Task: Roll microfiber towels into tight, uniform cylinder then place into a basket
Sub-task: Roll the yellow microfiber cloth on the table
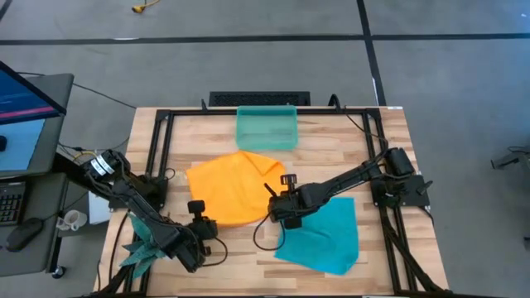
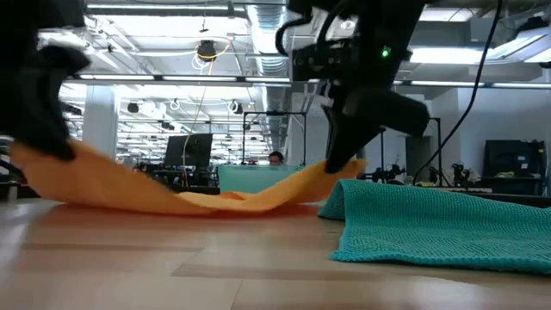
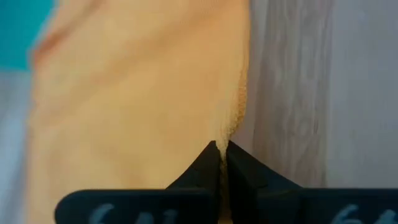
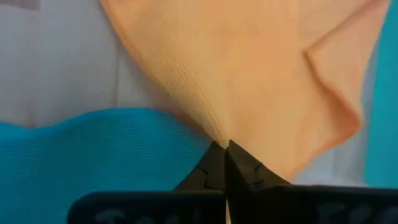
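Left claw (image 3: 222, 149) and right claw (image 4: 222, 148) pinched closed

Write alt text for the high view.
Seen from above, both grippers are shut on the near edge of the orange towel on a wooden table: left gripper at one corner, right gripper at the other. A teal towel lies beside it, the basket behind.

basket (image 1: 267, 128) behind towels (image 1: 228, 192), all on table (image 1: 381, 149)

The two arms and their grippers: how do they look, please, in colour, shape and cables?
Both arms are black, built of jointed segments with black cables running along them. The left gripper and right gripper each end in two dark, wedge-shaped fingers tapering to a point. A small green light glows on one arm in the low view.
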